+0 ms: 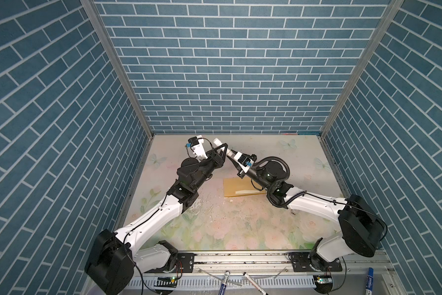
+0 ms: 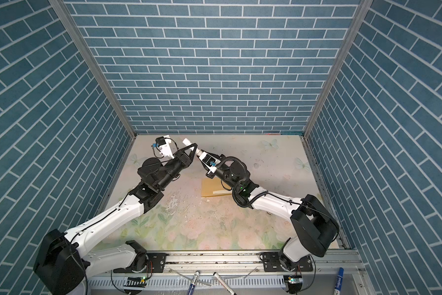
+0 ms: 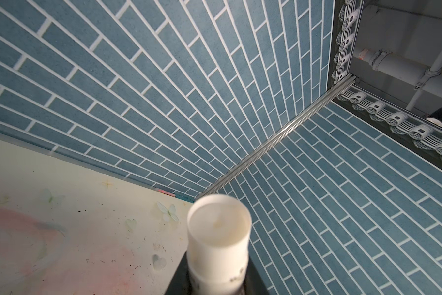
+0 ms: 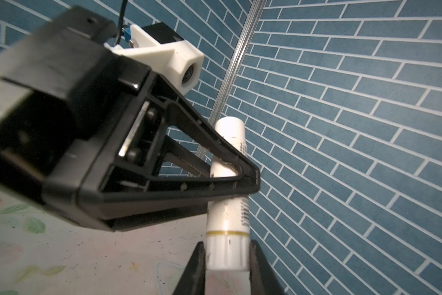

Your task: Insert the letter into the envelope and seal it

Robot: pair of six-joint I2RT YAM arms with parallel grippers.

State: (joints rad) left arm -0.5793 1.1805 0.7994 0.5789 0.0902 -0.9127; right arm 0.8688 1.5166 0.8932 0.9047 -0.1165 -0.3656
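Two robot arms meet above a floral-printed table (image 1: 214, 229), both holding one white glue stick (image 4: 227, 212) in the air. The left gripper (image 1: 224, 151) is clamped across the middle of the tube, its black fingers pressed against opposite sides. The right gripper (image 4: 227, 268) grips the tube's lower end, below a thin gold ring, with one finger touching each side. The tube's other end pokes out past the left gripper's fingers, towards the back wall.

The envelope (image 1: 236, 186), golden-tan kraft paper, lies flat on the table. In both top views it sits below the joined grippers and nearer the front edge, well apart from the glue stick, and neither gripper touches it. The right arm passes above the envelope's right end and hides that part. A paler cream strip (image 1: 248, 191) lies across the envelope's near side; what the strip is cannot be told.

In the right wrist view the tube carries a barcode and a column of small dark print running along its length. The print is too small and blurred to read. The left wrist view looks straight onto the tube's round end, with a few dark printed marks lower down, also unreadable.

In front of the envelope, beyond the table's edge, blue-and-white markers (image 1: 223, 283) lie on the metal rail; their labels are too small to read.
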